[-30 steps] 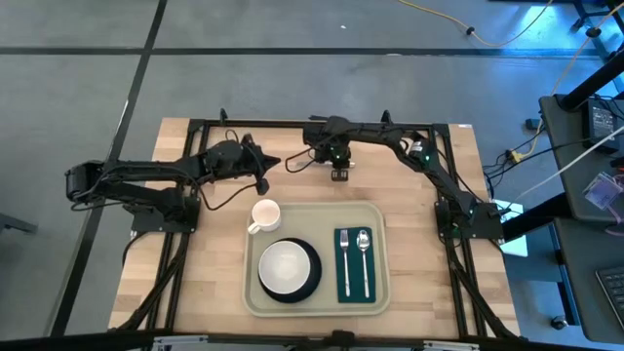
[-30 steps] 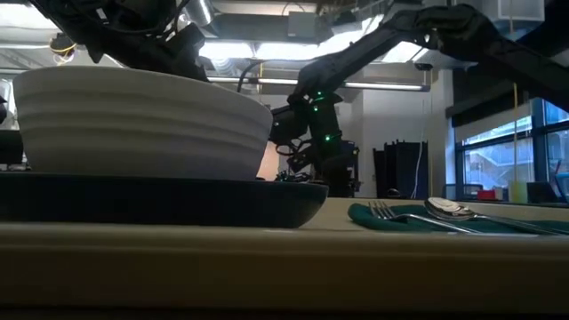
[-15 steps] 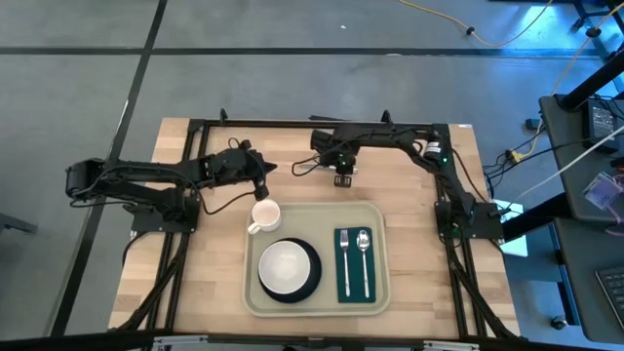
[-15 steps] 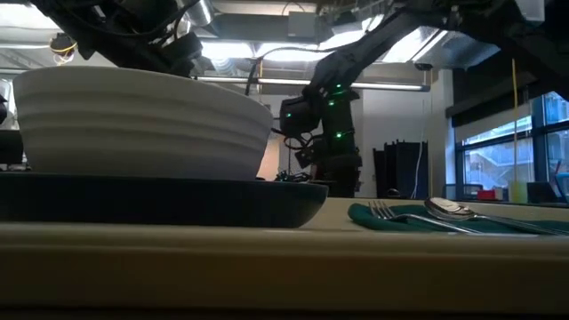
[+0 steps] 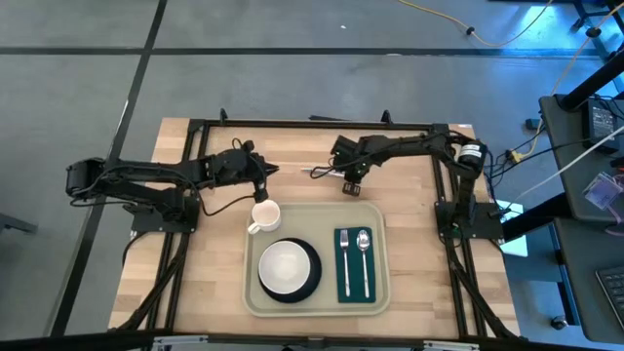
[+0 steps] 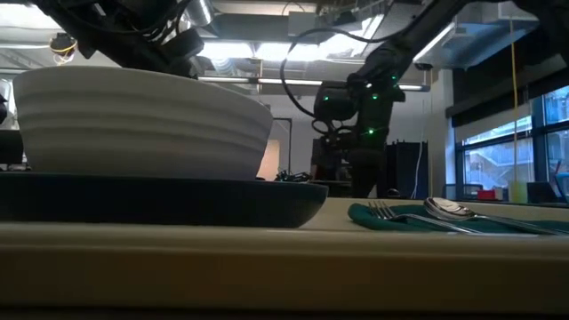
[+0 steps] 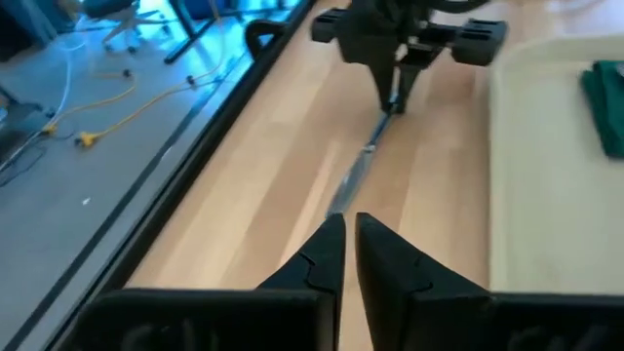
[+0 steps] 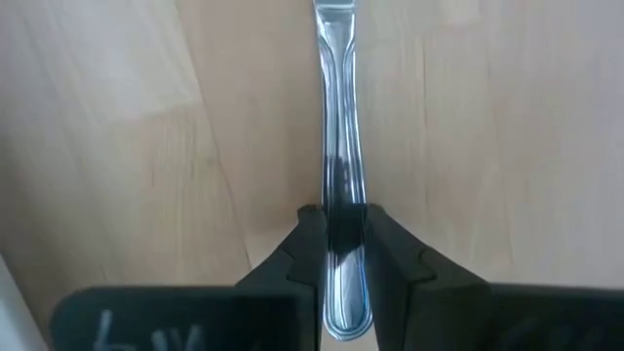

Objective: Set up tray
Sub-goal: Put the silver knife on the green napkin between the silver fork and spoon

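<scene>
While clamped on the knife (image 8: 343,195) near the table's far edge, keep right tool (image 8: 343,255) in place behind the tray (image 5: 382,292) while left tool comes to the knife; left tool (image 7: 349,234) nearly together, starting to open.

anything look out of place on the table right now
One piece of cutlery is off the tray: the right hand is shut on its handle above the bare wood behind the tray. The mug, bowl, fork and spoon sit neatly in the tray.

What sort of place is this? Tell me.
Probably a robotics lab or workshop: a wooden table with a black frame on grey concrete floor, loose cables, and ceiling lights.
</scene>
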Motion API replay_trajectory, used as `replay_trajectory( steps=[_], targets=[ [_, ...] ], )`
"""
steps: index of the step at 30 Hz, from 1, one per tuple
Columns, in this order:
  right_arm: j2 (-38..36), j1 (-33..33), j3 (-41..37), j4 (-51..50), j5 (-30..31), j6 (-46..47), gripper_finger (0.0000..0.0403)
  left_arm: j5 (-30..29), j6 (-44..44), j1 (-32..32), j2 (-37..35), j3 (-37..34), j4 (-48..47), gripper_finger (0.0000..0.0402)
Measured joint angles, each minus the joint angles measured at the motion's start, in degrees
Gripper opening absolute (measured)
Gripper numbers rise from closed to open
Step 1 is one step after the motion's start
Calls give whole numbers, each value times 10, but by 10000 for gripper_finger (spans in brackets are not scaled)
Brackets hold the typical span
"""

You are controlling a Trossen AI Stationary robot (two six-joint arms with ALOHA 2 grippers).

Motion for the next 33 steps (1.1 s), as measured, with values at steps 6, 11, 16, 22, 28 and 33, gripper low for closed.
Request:
replay_trajectory(
  steps=[6, 11, 16, 22, 28, 33],
  targets=[
    [-1, 0, -4, 21, -5, 2, 45, 16, 68, 17, 48, 19, -2, 51],
    [-1, -4, -4, 35, -32, 16, 45, 15, 134, 35, 123, 51, -2, 89],
    [0, -14, -4, 44, -66, 30, 45, 13, 210, 54, 194, 85, -7, 123],
    [1, -14, -4, 50, -79, 41, 45, 21, 248, 73, 272, 124, -15, 141],
    [3, -14, -5, 67, -100, 60, 45, 21, 275, 80, 342, 163, -21, 136],
    [3, -14, -6, 74, -120, 64, 45, 24, 283, 80, 399, 211, -63, 134]
  ],
)
